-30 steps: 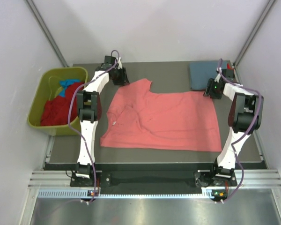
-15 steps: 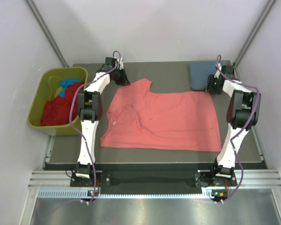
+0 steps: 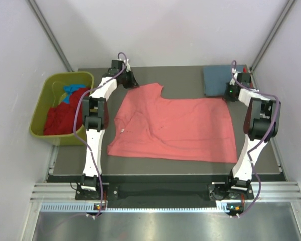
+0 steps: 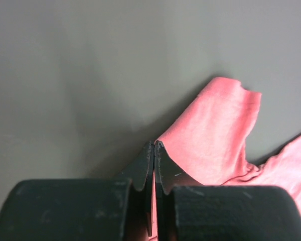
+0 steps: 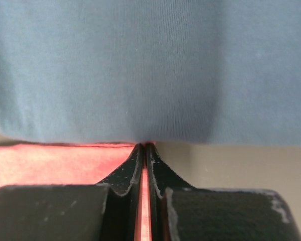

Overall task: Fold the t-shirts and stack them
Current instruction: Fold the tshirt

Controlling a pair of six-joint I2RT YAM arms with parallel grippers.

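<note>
A large salmon-pink t-shirt (image 3: pixel 173 125) lies spread flat on the dark table, neck to the left. My left gripper (image 3: pixel 134 84) is at its far left sleeve and is shut on the sleeve's edge, with pink cloth (image 4: pixel 215 135) showing between the closed jaws of that gripper (image 4: pixel 154 146). My right gripper (image 3: pixel 229 97) is shut on the shirt's far right corner; a strip of pink (image 5: pixel 55 160) runs between the jaws of this gripper (image 5: pixel 145 146). A folded grey-blue t-shirt (image 3: pixel 216 80) lies just beyond, filling the right wrist view (image 5: pixel 150 65).
An olive-green bin (image 3: pixel 41 108) stands off the table's left side, holding red t-shirts (image 3: pixel 62 115) and a bright blue one (image 3: pixel 70 91). White walls close in at the back and both sides. The table edge (image 3: pixel 160 175) runs in front of the shirt's near hem.
Both grippers have closed on the pink t-shirt, the left on the sleeve edge and the right on the far right corner. The right gripper shifted a little toward the grey-blue t-shirt.
</note>
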